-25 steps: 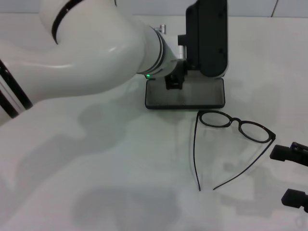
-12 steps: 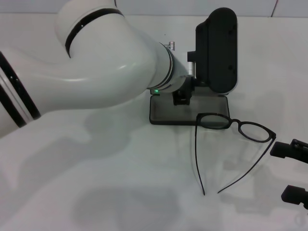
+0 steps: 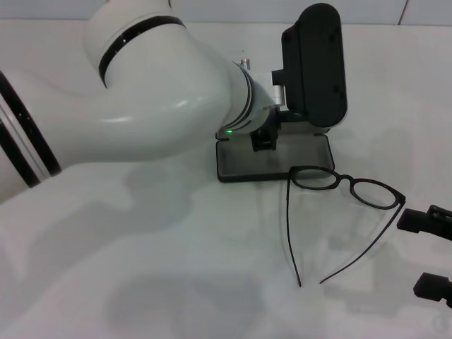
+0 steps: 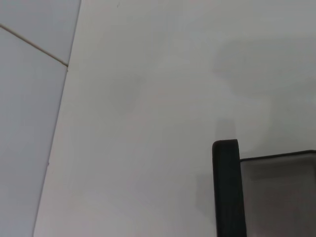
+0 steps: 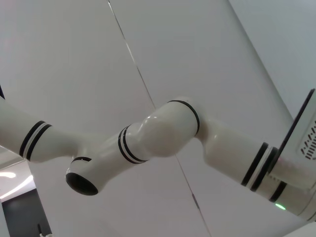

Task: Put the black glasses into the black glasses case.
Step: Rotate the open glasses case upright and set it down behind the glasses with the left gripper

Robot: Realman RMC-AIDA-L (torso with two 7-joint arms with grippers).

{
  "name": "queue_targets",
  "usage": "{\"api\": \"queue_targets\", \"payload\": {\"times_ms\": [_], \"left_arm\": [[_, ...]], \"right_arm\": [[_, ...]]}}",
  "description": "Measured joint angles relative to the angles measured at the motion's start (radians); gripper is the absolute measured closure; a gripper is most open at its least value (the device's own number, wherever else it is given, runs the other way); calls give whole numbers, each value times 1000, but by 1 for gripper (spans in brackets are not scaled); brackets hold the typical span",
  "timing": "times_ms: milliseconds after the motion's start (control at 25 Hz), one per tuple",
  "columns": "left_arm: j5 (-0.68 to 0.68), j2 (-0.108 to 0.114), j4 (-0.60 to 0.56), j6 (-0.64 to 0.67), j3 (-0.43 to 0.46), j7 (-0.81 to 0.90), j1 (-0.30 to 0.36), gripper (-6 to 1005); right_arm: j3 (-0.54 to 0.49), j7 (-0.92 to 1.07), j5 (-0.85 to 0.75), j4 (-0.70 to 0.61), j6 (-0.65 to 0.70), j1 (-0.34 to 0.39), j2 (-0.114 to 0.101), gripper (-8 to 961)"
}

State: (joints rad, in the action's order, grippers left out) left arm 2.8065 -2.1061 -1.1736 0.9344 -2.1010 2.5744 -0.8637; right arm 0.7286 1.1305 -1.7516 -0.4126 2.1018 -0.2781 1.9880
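Observation:
The black glasses case (image 3: 272,159) lies open at mid-table, grey lining up, its lid (image 3: 314,67) standing upright at the back. My left gripper (image 3: 263,138) reaches down over the case's base just in front of the lid; the big white arm hides most of it. In the left wrist view the case's black rim (image 4: 226,187) and grey lining (image 4: 281,197) show. The black glasses (image 3: 342,186) lie unfolded on the table right in front of the case, one lens overlapping its front edge, temple arms pointing toward me. My right gripper (image 3: 429,254) rests open at the right edge, just right of the glasses.
The white table (image 3: 141,254) spreads out left and front of the case. My left arm (image 3: 141,92) spans the upper left of the head view. The right wrist view shows only that arm (image 5: 158,133) against pale walls.
The left arm and the case shifted right and slightly toward me, then back a little. The case's front edge now sits under one lens, and the glasses were nudged slightly. The right gripper stayed put.

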Motion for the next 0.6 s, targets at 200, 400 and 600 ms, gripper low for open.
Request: {"api": "queue_targets", "payload": {"times_ms": [200,400,600], "left_arm": [[1,0,-5,-3,-1,2,6,652],[1,0,-15,-4,-1,2,9,637],[1,5,-99,6,4,-4,18,621]], "right_arm": [[0,0,0,0,3,2,0,95],[0,3,-3,0,1,3,0,96],[-10,8,-4,-6,-31,19,-15,96]]}}
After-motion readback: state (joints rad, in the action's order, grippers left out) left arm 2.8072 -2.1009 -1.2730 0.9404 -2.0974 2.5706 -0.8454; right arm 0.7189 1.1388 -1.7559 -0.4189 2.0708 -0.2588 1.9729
